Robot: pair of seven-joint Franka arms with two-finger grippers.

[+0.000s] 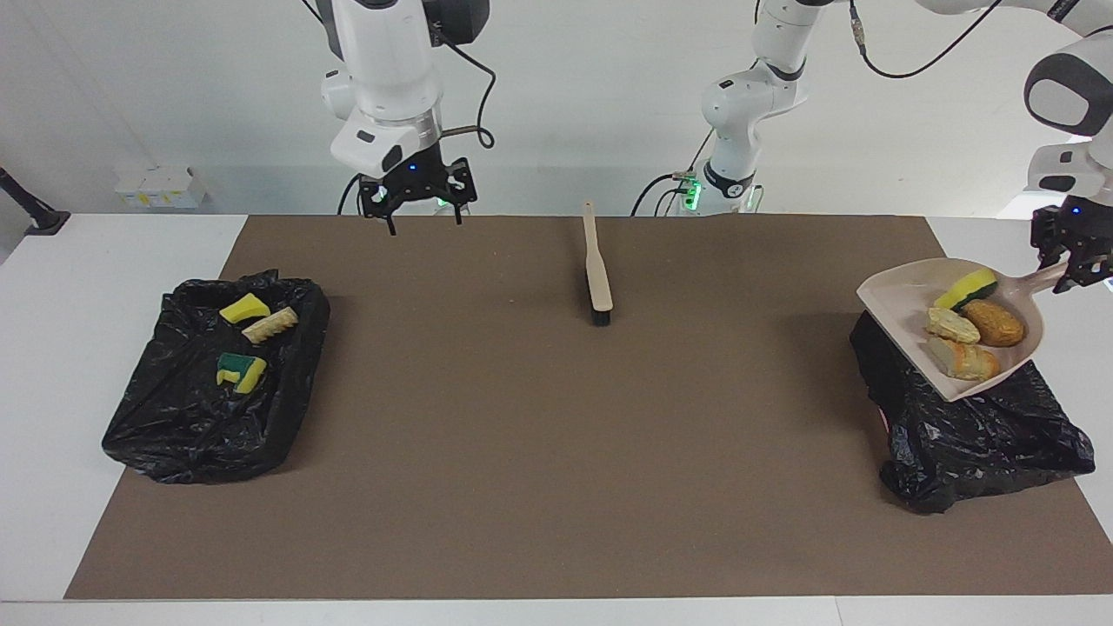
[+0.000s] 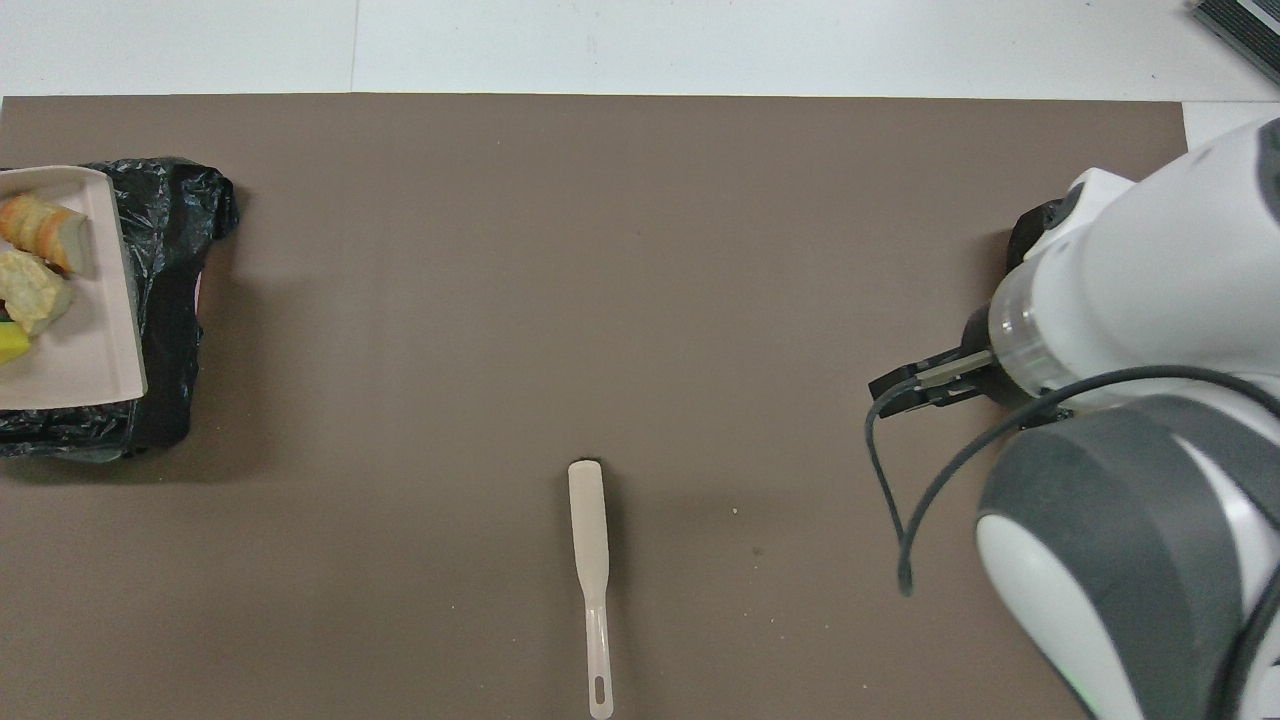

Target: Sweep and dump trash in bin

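A: Left gripper [image 1: 1076, 261]?

B: Clamped on the dustpan [image 1: 900, 300] handle, up in the air over the black-bagged bin [image 1: 974, 417] at the left arm's end. Pan slung below and inward of the fingers, lip sloping down toward the table's middle.

A: Why held like that?

B: Probably to keep the load cupped against the pan's curved back wall until the pan is properly over the bag. Not tipped out yet, by the look of it.

A: Load?

B: Four pieces of trash: a yellow sponge [image 1: 963, 291] with a green back, nearest the gripper, plus three tan, crusty, bread-like lumps [image 1: 967, 339] just under it. Smooth beige plastic pan, rigid, raised rim.

A: Rest of the trash?

B: Three pieces [image 1: 248, 335] already in the other bin [image 1: 174, 417] at the right arm's end, lying on crinkled glossy film: two yellow-and-green scraps and one pale ridged lump.

A: Right gripper [image 1: 422, 207]?

B: Empty, fingers spread wide, hanging high over the mat, toward that second bin. Still moving that way.

A: Brush [image 1: 596, 269]?

B: Flat on the brown mat [image 1: 556, 452], well apart from both grippers. Slim beige handle pointing at the robots, dark bristles at the end away from them. Parked, presumably, because sweeping looks done.
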